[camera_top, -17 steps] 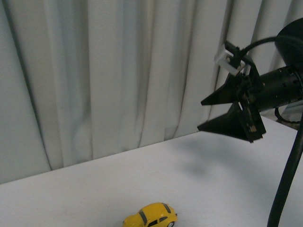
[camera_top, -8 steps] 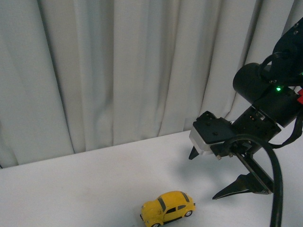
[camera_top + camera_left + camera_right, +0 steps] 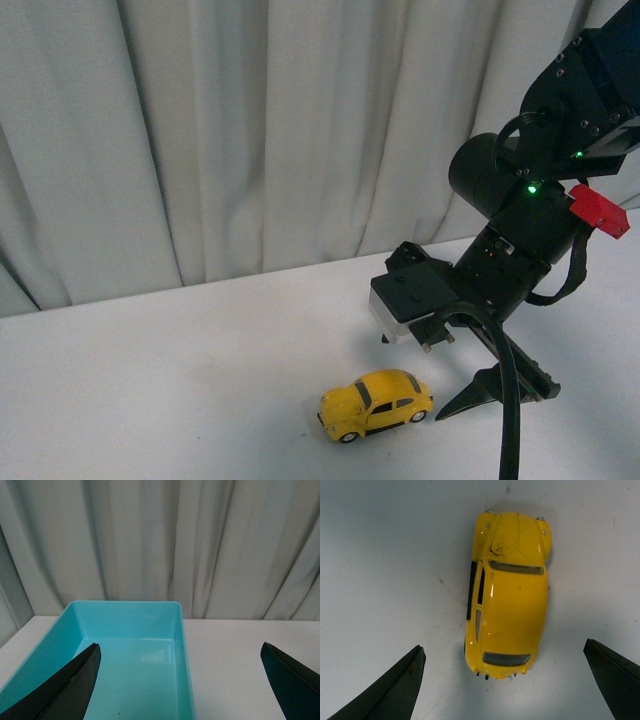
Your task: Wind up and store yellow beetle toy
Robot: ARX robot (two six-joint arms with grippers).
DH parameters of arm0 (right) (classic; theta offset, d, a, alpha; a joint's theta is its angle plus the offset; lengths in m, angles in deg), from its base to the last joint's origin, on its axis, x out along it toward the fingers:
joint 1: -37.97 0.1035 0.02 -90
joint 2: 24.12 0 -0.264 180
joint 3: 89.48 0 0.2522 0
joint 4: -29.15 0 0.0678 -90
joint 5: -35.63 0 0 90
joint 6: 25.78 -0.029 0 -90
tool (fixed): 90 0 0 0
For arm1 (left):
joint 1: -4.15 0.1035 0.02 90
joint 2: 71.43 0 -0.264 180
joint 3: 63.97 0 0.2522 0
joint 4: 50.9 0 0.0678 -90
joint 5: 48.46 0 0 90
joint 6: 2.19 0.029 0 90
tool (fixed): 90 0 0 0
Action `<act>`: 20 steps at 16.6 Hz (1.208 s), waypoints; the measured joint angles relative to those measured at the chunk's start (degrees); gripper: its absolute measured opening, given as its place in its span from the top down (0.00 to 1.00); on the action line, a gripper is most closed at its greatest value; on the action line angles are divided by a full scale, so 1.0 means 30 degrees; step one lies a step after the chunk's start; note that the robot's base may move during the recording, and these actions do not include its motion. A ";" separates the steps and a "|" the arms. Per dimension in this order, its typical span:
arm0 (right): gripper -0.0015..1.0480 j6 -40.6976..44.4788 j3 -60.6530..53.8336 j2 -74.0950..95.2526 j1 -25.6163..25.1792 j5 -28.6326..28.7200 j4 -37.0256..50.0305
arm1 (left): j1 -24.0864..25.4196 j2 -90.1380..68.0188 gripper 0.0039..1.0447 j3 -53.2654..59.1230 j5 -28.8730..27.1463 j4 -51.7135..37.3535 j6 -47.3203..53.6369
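Observation:
The yellow beetle toy [image 3: 375, 403] stands on its wheels on the white table, near the front. My right gripper [image 3: 412, 378] points down just above and to the right of it, open and empty. In the right wrist view the toy [image 3: 509, 592] lies lengthwise between and beyond the two dark fingertips, its rear end nearest my right gripper [image 3: 503, 645], and nothing touches it. My left gripper [image 3: 180, 646] is open and empty, held over the right wall of a teal bin [image 3: 186, 670]. The left gripper does not show in the front view.
The teal bin is rectangular and holds nothing; it stands on the white table [image 3: 240, 660] near a grey-white curtain [image 3: 160, 545]. The same curtain [image 3: 250, 140] hangs along the table's far edge in the front view.
My right gripper has come down from high at the right and turned to point down over the toy. The front view has shifted, so the toy shows further right and higher.

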 joint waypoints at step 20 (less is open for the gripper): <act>0.60 -0.0896 -0.0510 0.1384 0.1967 -0.0860 0.2412 | 0.0000 0.0000 0.06 0.0000 0.0007 0.0000 0.0007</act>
